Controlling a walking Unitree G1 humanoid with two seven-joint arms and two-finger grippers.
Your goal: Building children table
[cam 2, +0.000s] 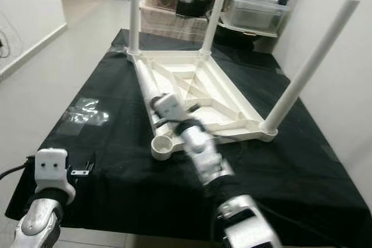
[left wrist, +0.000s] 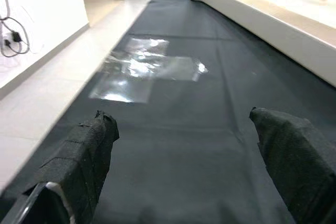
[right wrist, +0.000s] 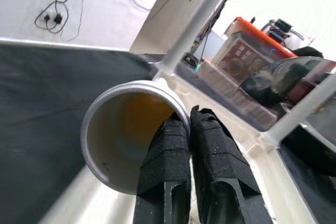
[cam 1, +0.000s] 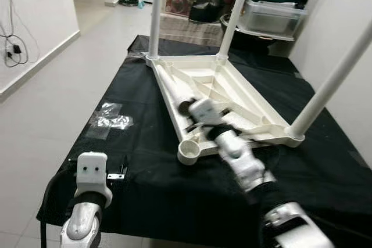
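Left eye view: upturned white children's table top at frame centre on a black cloth, with 3 white legs standing up from its corners. A 4th leg, loose, lying along the top's left rim. Empty corner socket just below centre. Right gripper at centre, reaching in from lower right, at the loose leg. Crumpled clear plastic bag at left of centre on the cloth. Left gripper at lower left, low over the cloth.

Right eye view: same scene; storage boxes at upper right beyond the cloth; white floor at left.

Left wrist view: 2 black fingers spread wide at the lower corners, nothing between them but black cloth; plastic bag at upper centre left; table rim at upper right.

Right wrist view: black fingers pressed together at lower centre, tips against the rim of the loose leg's open tube end.
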